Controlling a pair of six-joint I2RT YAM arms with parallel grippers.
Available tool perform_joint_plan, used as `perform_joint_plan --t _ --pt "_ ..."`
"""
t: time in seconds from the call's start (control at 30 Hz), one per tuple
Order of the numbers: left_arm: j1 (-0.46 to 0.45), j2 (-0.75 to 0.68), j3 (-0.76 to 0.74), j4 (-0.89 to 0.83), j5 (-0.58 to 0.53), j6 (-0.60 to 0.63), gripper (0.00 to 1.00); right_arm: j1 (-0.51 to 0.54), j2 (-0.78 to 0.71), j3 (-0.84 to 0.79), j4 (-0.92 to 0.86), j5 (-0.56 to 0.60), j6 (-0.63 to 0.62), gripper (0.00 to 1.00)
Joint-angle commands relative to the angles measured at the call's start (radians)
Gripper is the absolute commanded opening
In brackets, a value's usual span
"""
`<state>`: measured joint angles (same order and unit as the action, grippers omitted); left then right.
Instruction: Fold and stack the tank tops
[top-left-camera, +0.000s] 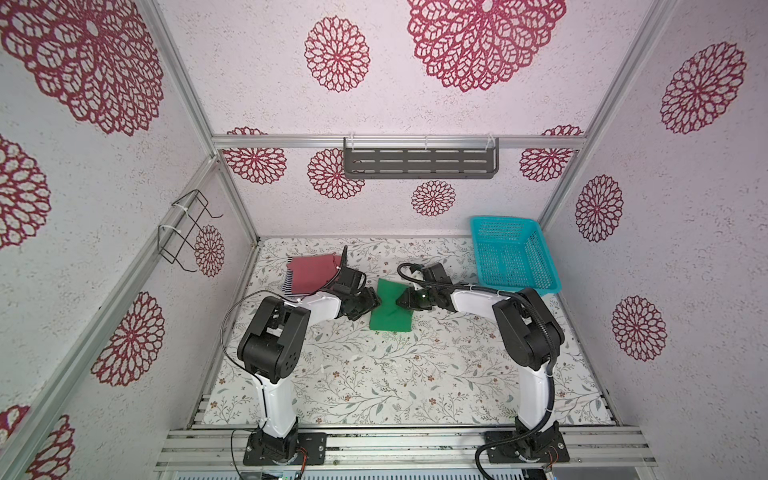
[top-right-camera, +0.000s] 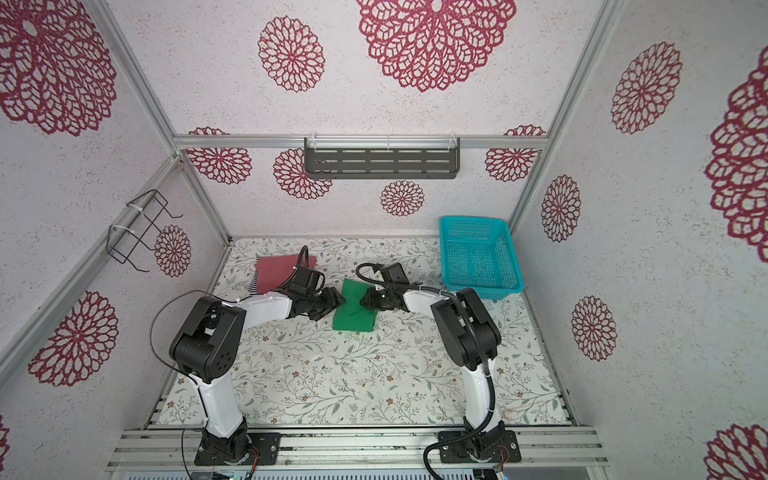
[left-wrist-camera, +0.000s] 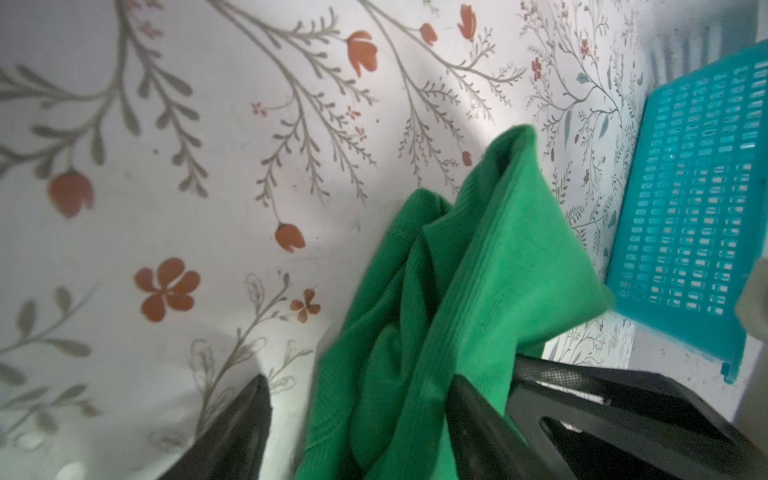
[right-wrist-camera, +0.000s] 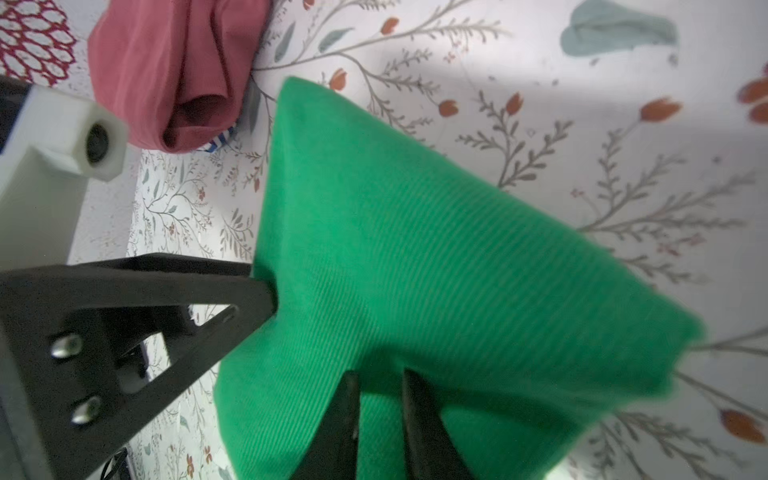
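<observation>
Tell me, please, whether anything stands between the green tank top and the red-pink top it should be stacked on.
Yes: the left pincer and its arm lie across the line from the green tank top to the red-pink top at rear left. Otherwise only bare table shows between them.

You're looking at a green tank top (right-wrist-camera: 415, 249) of finely ribbed knit cloth, matt. Just beside it, the red-pink tank top (right-wrist-camera: 166, 62) is smoother cloth, also matt. Near the green tank top, the teal basket (left-wrist-camera: 685, 187) is moulded plastic mesh with a slight sheen. Under it, the table cover (top-left-camera: 374, 374) looks smooth and printed. Beyond it, the frame rail (top-left-camera: 291, 142) is brushed metal.
</observation>
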<state>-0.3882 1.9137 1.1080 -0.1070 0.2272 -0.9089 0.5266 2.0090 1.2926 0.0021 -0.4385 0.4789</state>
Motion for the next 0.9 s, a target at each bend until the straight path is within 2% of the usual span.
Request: perform_joint_plan --t 0.0,0.07,0.13,0.17,0.23,0.27,0.33,0.43,0.5,0.6,0.73,0.87 --pt "-0.003 -0.045 -0.002 0.028 -0.024 0.008 0.76 -0.022 -0.171 -0.004 -0.057 0.028 -0.07 0.34" --pt "0.0 -0.035 0.015 0.007 -0.037 0.025 0.77 -0.043 -0.239 -0.035 -0.082 0.053 -0.064 0.4" --pt "0.001 -0.008 0.032 0.003 -0.032 0.029 0.77 -0.062 -0.262 -0.056 -0.09 0.083 -0.045 0.42" --pt "0.0 0.007 0.036 0.013 -0.027 0.026 0.77 -0.07 -0.257 -0.064 -0.085 0.098 -0.031 0.4" --pt "-0.006 0.035 0.039 0.041 -0.009 0.008 0.73 -0.089 -0.219 -0.068 -0.047 0.083 0.014 0.3" --pt "-0.01 0.04 0.04 0.043 -0.012 0.007 0.7 -0.093 -0.197 -0.069 -0.014 0.066 0.028 0.27" --pt "-0.023 0.04 0.037 0.042 -0.03 0.005 0.56 -0.094 -0.138 -0.056 0.054 0.051 0.049 0.21" --pt "-0.037 0.04 0.023 0.061 -0.034 -0.011 0.44 -0.092 -0.042 -0.017 0.126 0.011 0.081 0.21" --pt "-0.046 0.083 0.014 0.062 -0.038 -0.019 0.38 -0.092 0.011 0.002 0.152 -0.002 0.089 0.21" --pt "-0.056 0.081 -0.018 0.079 -0.051 -0.04 0.32 -0.093 0.027 0.035 0.093 0.027 0.04 0.21" --pt "-0.08 0.061 -0.073 0.104 -0.061 -0.088 0.21 -0.108 -0.057 0.05 -0.02 0.086 -0.034 0.25" --pt "-0.149 -0.062 -0.125 0.094 -0.115 -0.128 0.21 -0.123 -0.184 0.014 -0.111 0.144 -0.084 0.4"
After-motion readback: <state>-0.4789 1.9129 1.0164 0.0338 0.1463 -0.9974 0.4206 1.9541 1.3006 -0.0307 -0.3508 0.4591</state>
